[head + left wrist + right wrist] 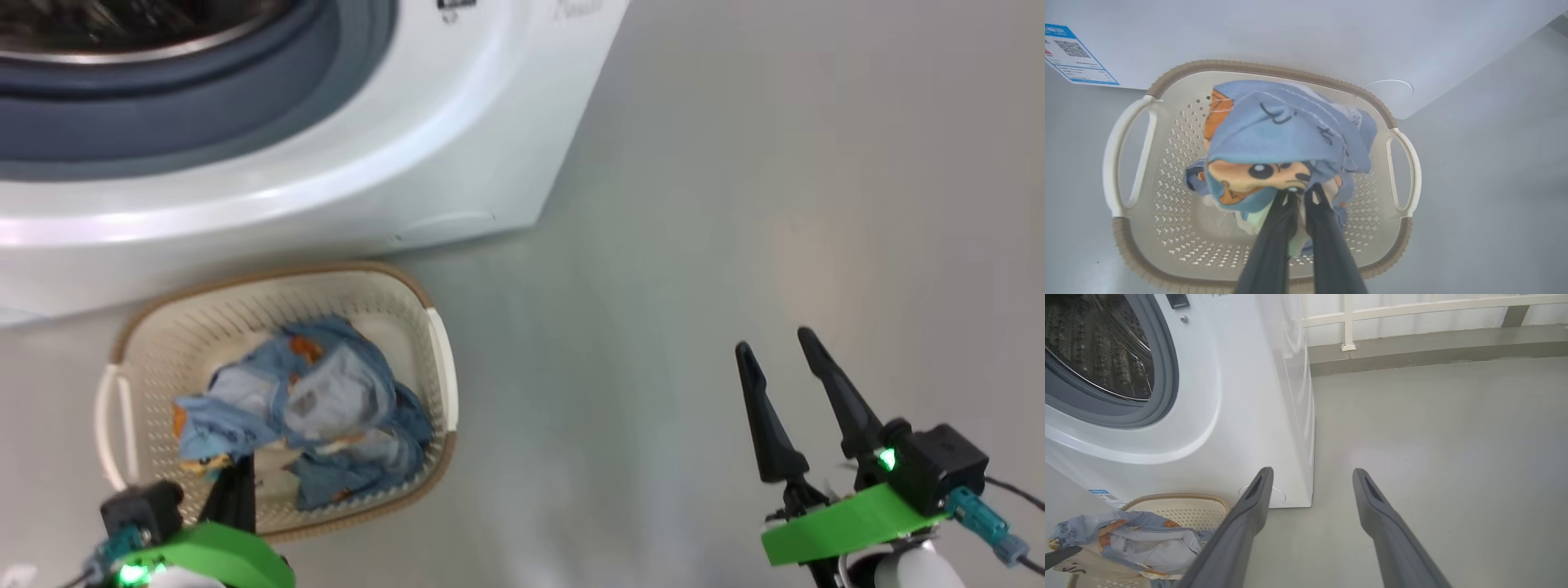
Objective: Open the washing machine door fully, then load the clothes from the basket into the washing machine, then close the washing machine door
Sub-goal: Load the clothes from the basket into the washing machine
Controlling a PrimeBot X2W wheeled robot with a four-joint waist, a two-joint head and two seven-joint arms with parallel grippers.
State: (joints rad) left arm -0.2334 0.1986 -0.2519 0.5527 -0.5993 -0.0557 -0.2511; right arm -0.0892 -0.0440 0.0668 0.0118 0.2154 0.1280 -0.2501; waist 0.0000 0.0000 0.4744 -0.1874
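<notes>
Underfoot: grey floor (pixel 735 204), white railing (pixel 1412 310).
Count: 1 washer (pixel 457 155), 1 basket (pixel 375 306), 1 pile of clothes (pixel 326 400).
Left gripper (pixel 1300 196): pinching clothes.
Right gripper (pixel 775 339): spread, empty.

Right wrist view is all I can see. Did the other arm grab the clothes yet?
Observer: Yes, the left gripper has its fingers shut on the clothes.
Operator: What's the picture on them?
Observer: A cartoon face with round black eyes, right by those fingers.
Operator: Does the basket have handles?
Observer: Yes, the basket has one white handle on each side.
</notes>
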